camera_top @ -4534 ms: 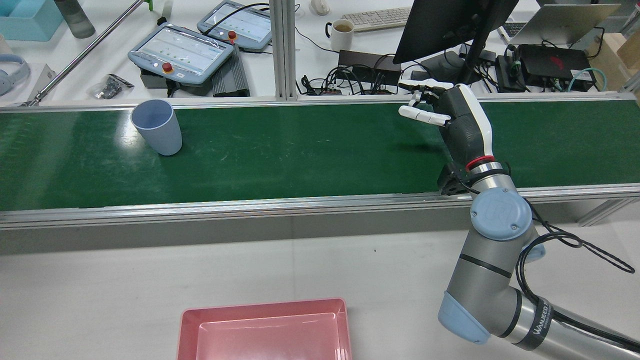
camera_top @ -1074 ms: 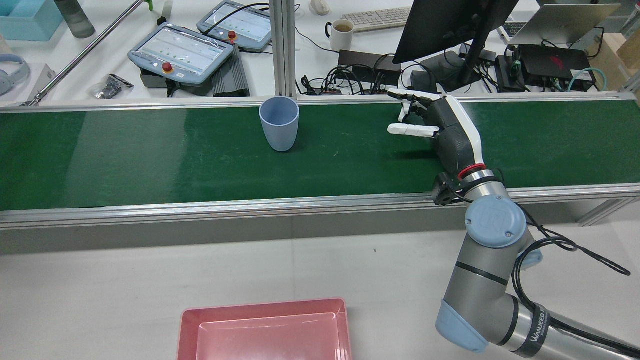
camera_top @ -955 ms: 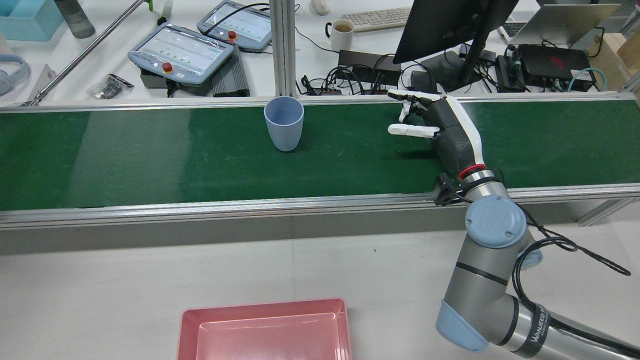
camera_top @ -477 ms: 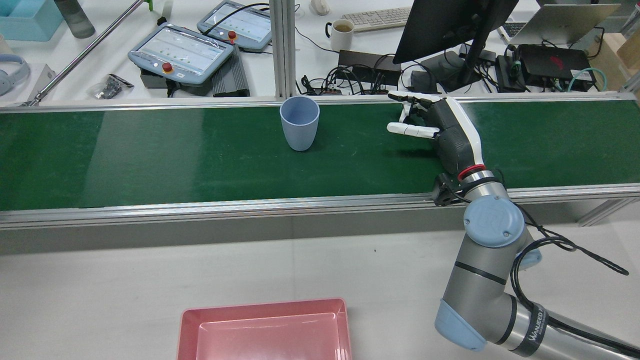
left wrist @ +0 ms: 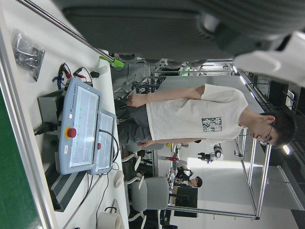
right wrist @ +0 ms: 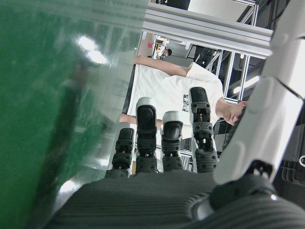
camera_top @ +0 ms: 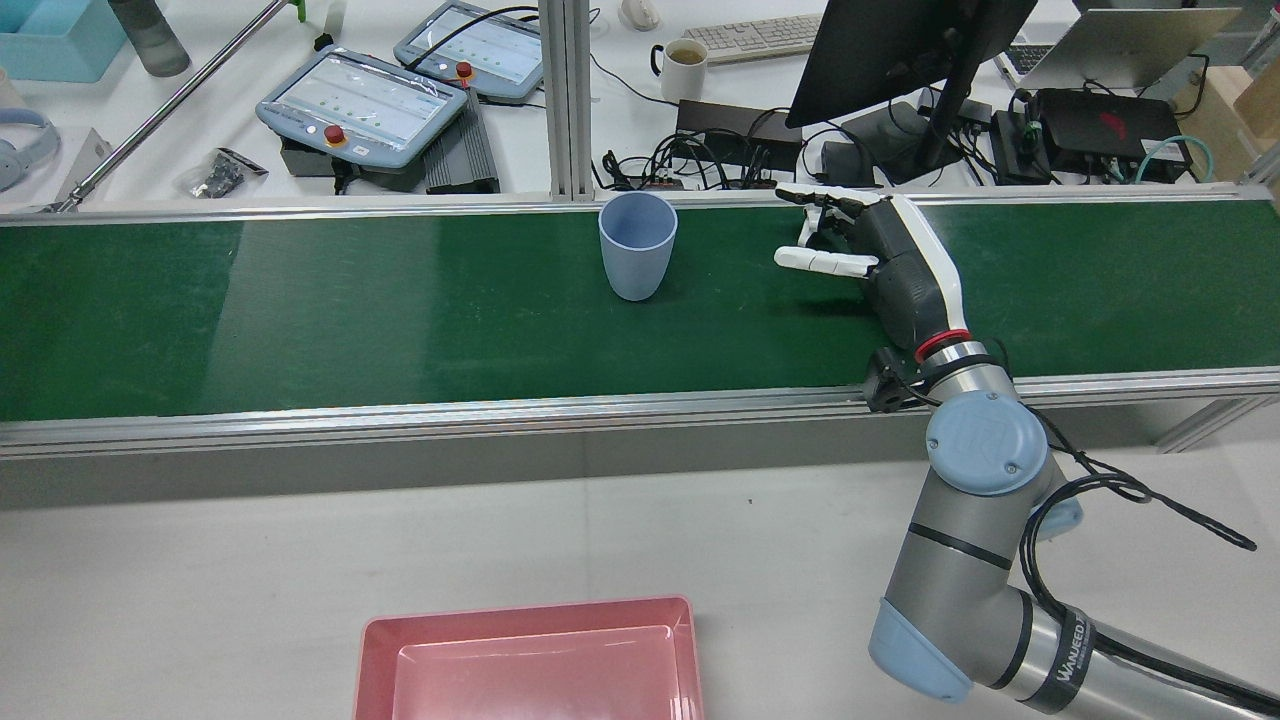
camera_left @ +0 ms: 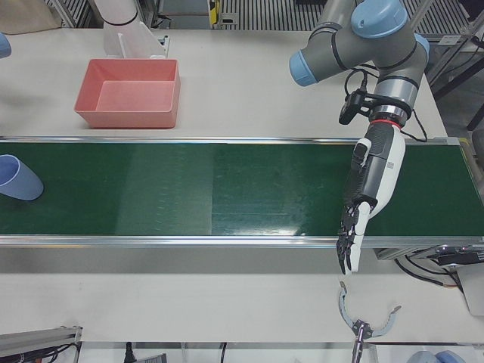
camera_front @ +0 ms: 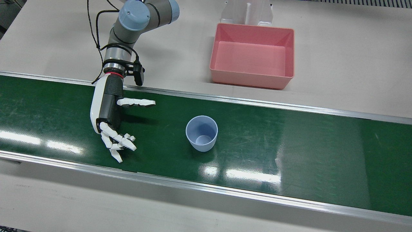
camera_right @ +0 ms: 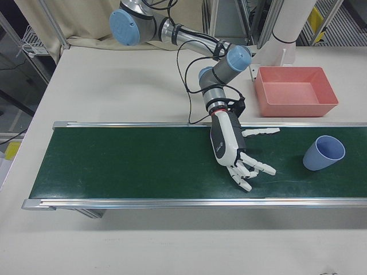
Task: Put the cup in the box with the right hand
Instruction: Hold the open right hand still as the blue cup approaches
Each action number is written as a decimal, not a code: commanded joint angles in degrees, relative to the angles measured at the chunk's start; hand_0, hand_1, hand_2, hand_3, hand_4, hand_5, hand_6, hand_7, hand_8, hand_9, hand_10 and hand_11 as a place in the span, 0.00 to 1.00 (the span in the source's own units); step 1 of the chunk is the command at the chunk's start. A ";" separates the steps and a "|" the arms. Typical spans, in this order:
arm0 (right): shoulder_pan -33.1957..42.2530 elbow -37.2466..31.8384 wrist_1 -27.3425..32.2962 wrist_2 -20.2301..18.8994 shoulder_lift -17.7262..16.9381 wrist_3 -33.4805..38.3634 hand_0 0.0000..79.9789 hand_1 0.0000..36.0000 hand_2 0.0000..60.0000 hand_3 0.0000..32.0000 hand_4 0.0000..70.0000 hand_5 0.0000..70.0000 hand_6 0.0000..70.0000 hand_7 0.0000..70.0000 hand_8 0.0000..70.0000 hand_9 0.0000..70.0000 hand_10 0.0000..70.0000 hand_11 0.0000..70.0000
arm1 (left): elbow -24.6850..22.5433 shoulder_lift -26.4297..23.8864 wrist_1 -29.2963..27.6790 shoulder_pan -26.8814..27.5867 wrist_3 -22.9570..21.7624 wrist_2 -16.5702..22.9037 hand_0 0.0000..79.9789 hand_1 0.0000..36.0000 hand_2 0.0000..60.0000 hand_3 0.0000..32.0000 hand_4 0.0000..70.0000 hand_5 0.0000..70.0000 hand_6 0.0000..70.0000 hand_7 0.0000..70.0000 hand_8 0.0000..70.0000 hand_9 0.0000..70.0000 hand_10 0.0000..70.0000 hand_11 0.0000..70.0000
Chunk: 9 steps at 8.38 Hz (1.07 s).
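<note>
Left-front view: cup [camera_left: 18, 180] cut off.

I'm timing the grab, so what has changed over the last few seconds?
The cup has ridden the green belt from the rear view's left toward the open right hand, which dropped slightly early on, then waited. Nothing was grasped. The pink box stayed put.

The blue cup [camera_top: 637, 245] has been carried along the green belt [camera_top: 400, 320] — from far left to nearer the right hand [camera_top: 880, 262].
</note>
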 commanded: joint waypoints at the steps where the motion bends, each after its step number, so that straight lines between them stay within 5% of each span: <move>1: 0.00 -0.08 0.00 0.00 -0.06 0.00 0.60 0.34 0.09 0.00 0.39 0.09 0.45 1.00 0.50 0.84 0.19 0.28 | 0.00 0.00 0.00 -0.02 0.00 0.00 0.00 0.00 0.00 0.00 0.00 0.00 0.00 0.00 0.00 0.00 0.00 0.00; 9: 0.08 -0.43 -3.87 -2.55 1.43 -0.61 0.60 0.35 0.09 0.00 0.37 0.09 0.44 1.00 0.49 0.83 0.17 0.26 | 0.00 0.00 0.00 -0.02 0.00 0.00 0.00 0.00 0.00 0.00 0.00 0.00 0.00 0.00 0.00 0.00 0.00 0.00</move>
